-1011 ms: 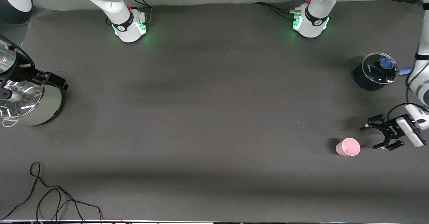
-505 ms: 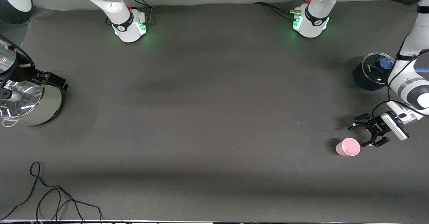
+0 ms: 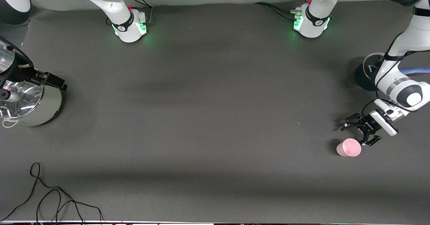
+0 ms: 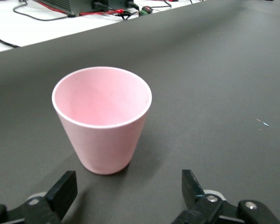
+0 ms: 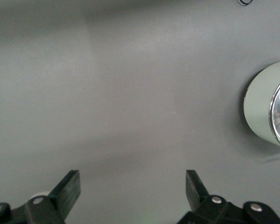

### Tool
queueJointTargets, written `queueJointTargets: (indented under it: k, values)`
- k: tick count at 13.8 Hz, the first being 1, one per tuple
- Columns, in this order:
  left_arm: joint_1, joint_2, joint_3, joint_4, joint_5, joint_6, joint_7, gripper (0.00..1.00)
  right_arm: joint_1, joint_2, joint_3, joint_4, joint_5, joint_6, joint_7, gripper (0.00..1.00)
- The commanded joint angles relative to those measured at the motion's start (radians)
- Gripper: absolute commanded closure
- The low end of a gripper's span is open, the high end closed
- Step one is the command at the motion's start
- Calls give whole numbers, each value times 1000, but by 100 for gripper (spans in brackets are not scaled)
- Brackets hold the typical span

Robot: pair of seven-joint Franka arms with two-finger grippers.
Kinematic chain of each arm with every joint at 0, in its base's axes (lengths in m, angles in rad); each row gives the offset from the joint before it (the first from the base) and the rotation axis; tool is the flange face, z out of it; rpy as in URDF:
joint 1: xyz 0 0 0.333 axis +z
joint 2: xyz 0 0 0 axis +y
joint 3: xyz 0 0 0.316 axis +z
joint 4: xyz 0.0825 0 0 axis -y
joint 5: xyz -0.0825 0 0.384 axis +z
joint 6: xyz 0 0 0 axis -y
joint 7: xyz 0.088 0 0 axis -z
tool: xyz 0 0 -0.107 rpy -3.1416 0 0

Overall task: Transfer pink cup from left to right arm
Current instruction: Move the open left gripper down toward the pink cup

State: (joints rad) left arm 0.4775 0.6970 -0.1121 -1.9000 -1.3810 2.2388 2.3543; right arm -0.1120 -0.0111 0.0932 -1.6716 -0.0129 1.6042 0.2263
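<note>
Left gripper [image 3: 357, 132]: jaws spread wide, empty, low just beside the pink cup [image 3: 349, 147].
Pink cup: upright on the table [image 3: 215, 117], near the left arm's end.
Advice: centre the cup between the fingers before closing.
Right gripper [image 5: 133, 196]: released, waiting by the pale pot [image 3: 33, 105].

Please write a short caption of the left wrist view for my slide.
Open left gripper close to the upright, empty pink cup on the dark table.

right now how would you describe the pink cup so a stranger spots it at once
Look toward the left arm's end of the dark table, nearer the front camera than the dark lidded pot. Beside the open left gripper stands the pink cup, upright, handleless, tapered, far smaller than the pots.
</note>
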Motion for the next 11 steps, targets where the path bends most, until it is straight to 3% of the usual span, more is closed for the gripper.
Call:
queueJointTargets:
  k: [1,11]
  values:
    - [-13,-24,-5,-37,-85,27,68,0,0,3,-4,20,17,-20,-5,0]
    - [-37,24,-11,36,-122,73,66,0,0,0,-4,21,17,-24,-1,0]
